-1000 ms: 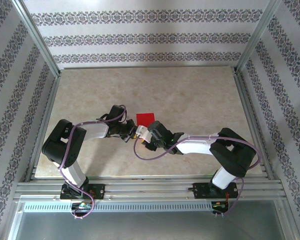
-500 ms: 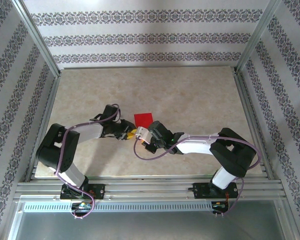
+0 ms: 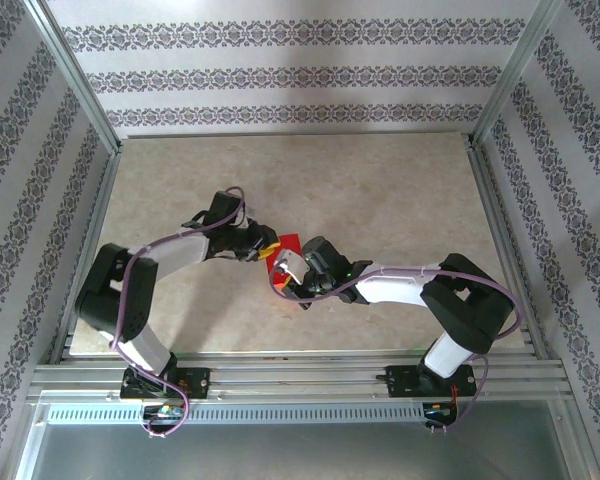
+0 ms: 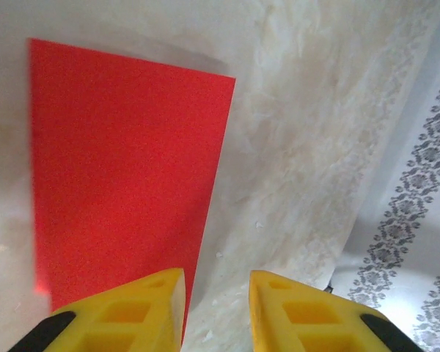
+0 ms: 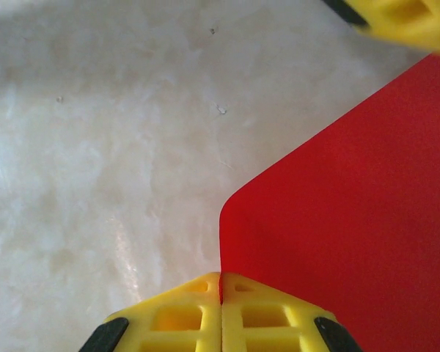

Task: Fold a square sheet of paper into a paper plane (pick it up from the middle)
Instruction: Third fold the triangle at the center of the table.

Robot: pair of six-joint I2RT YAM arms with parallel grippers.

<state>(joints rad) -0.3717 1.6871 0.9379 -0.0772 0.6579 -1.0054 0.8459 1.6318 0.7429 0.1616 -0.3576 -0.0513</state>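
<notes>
The square sheet of paper (image 4: pixel 125 169) sits between the two hands. It is just ahead of the left hand (image 4: pixel 216 308) and off to that hand's left. One long edge runs back to the inner face of its left finger. A shadow along the sheet's far edge suggests it is partly lifted off the desk (image 5: pixel 95 147).

The right hand (image 5: pixel 220 304) has its fingers pressed together with no gap. The sheet's rim curls up and runs straight into the seam between them, so I judge it to be pinching the paper at the edge. The left hand's fingers are parted with nothing between them, and the paper's edge lies beside the gap, not in it.

The step in hand looks like getting a second hold on the sheet so a first fold can be made. To do it well, the left hand should slide sideways toward the paper until the edge is truly between its fingers. It should close only then, and gently. Closing where it stands would likely catch air or crumple the rim.

The right hand's pinch should hold firm without tugging, since paper this thin slips or tears easily. Holding the sheet low and lightly taut between both hands should help the crease come out straight.
</notes>
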